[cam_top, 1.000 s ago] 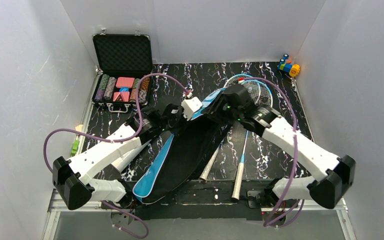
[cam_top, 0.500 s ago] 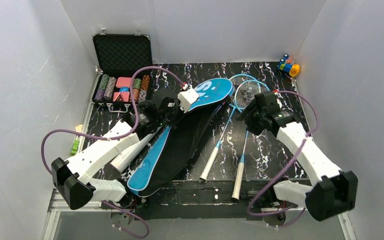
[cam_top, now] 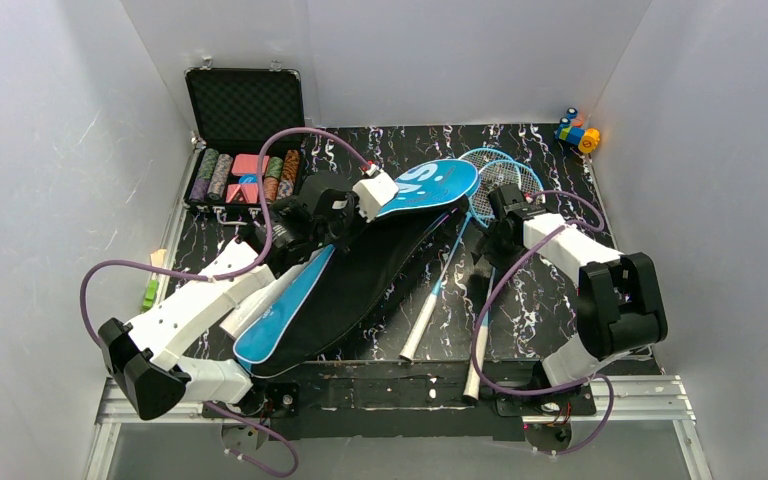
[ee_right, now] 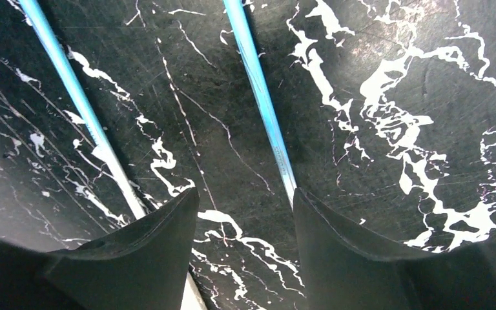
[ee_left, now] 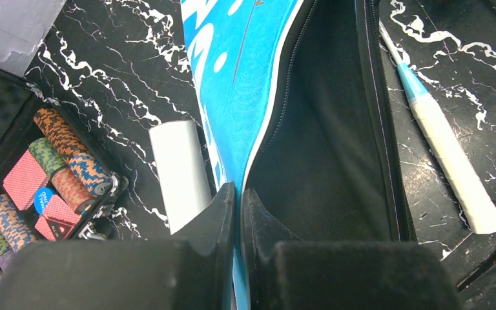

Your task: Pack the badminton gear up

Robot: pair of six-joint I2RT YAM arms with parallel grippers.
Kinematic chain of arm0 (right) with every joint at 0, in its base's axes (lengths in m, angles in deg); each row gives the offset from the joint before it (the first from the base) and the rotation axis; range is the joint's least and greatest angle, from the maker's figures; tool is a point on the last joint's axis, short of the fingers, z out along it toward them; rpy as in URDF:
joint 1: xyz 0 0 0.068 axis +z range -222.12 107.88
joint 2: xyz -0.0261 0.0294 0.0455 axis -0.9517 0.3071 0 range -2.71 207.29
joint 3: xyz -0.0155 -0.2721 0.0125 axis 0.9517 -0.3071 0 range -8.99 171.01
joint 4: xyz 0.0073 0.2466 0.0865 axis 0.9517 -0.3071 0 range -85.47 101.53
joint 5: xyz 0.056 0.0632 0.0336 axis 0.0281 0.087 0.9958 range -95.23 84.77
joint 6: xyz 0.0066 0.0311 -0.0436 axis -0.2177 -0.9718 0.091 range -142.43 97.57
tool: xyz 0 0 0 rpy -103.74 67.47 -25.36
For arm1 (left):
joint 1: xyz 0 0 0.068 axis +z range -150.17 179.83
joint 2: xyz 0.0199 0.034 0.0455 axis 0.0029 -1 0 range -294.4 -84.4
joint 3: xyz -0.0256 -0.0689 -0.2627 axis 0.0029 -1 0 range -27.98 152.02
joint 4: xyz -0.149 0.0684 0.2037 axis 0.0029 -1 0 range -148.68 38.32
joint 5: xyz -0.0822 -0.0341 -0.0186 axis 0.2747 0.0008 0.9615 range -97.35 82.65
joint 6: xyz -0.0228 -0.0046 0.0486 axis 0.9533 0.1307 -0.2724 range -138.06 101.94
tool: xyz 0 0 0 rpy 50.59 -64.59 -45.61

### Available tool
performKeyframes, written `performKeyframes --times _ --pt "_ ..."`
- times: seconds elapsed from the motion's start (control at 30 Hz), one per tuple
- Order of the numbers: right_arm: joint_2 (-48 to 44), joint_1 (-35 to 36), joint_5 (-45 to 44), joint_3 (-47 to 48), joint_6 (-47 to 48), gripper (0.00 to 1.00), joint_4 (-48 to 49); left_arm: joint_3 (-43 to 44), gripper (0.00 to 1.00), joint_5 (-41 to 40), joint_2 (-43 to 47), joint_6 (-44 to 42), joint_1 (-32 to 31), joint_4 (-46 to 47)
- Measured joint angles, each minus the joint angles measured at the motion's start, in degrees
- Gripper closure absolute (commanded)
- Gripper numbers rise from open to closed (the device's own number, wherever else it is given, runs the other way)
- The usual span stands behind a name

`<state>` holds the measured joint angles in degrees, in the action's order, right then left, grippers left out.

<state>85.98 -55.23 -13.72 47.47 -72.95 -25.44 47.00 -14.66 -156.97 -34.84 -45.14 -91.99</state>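
Note:
The blue "SPORT" bag (cam_top: 310, 300) lies slantwise across the table, its black inside (ee_left: 323, 148) showing. My left gripper (cam_top: 340, 222) (ee_left: 237, 194) is shut on the edge of the bag's blue flap (ee_left: 245, 77). Two blue-framed rackets (cam_top: 490, 178) lie to the right of the bag, their white handles (cam_top: 416, 335) towards the near edge. My right gripper (cam_top: 493, 240) (ee_right: 244, 197) hangs open just above their blue shafts (ee_right: 258, 84), with only table between its fingers. The white tube (ee_left: 181, 171) lies left of the bag, partly under it.
An open black case of poker chips (cam_top: 245, 150) stands at the back left, close to my left arm. Small coloured toy blocks (cam_top: 578, 132) sit in the back right corner. White walls close in the table on three sides.
My right gripper has left the bag, swung right and come down over the racket shafts. My left gripper kept hold of the flap, and the bag has shifted left.

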Motion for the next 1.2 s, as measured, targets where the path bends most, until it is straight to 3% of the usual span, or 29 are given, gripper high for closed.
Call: performKeyframes --times 0.23,0.6,0.77,0.83,0.9,0.93,1.2 --pt "0.9 -0.1 -1.2 0.0 1.5 0.38 1.2 0.0 1.00 -0.6 0.0 0.1 0.1 0.0" --pt "3.7 -0.4 -2.2 -1.2 2.5 0.50 1.4 6.2 1.00 -1.5 -5.1 3.8 2.8 -5.6" --pt "5.3 -0.4 -2.3 -1.2 2.7 0.64 1.3 6.2 1.00 -1.5 -5.4 5.4 3.6 -6.0" --pt "5.2 -0.4 -2.5 -1.4 2.8 0.75 1.4 5.9 1.00 -1.5 -5.3 5.6 3.6 -5.8" --pt "4.6 -0.4 -2.8 -2.1 2.8 0.96 1.6 5.2 1.00 -1.5 -5.2 5.7 3.6 -4.9" --pt "4.2 -0.4 -2.9 -2.6 3.0 0.99 2.0 4.7 1.00 -1.5 -5.1 5.7 3.6 -4.5" --pt "-2.7 2.3 -4.3 -6.8 3.4 0.99 0.2 2.4 1.00 -1.6 -6.0 7.3 3.6 -1.7"
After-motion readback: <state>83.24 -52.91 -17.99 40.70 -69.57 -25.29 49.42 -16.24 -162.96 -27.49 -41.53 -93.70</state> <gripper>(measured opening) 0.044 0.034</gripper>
